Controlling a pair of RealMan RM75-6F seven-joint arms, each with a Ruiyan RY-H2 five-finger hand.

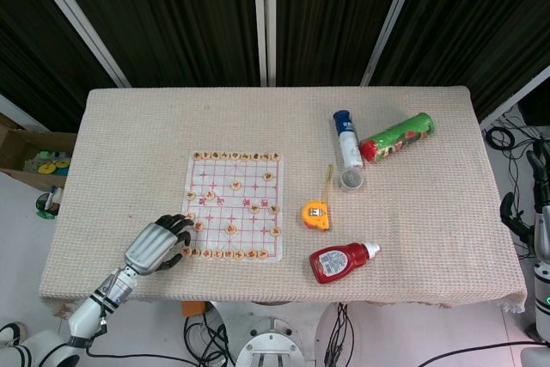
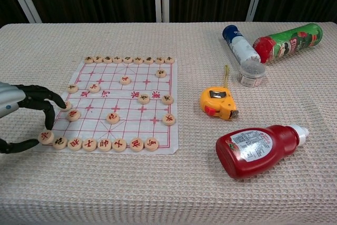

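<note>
My left hand (image 2: 23, 119) sits at the board's (image 2: 124, 101) seven o'clock corner, dark fingers (image 2: 50, 104) curled narrow around the corner piece (image 2: 46, 137), which is pinched between a fingertip and the thumb and lifted a little out of the front row. That piece is a small round wooden disc with a red character, like the others on the thin white sheet ruled in red. My right hand (image 1: 540, 204) hangs off the desk's (image 1: 129, 126) three o'clock edge; it is open and empty. At the board's three o'clock lies a yellow tape measure (image 2: 218, 103); at five o'clock a red squeeze bottle (image 2: 258, 148) on its side, cap on. At two o'clock lie a green can (image 2: 287, 40) and a blue-capped tube (image 2: 239, 46), both closed, contents hidden. The desk's cloth is a beige waffle weave.
</note>
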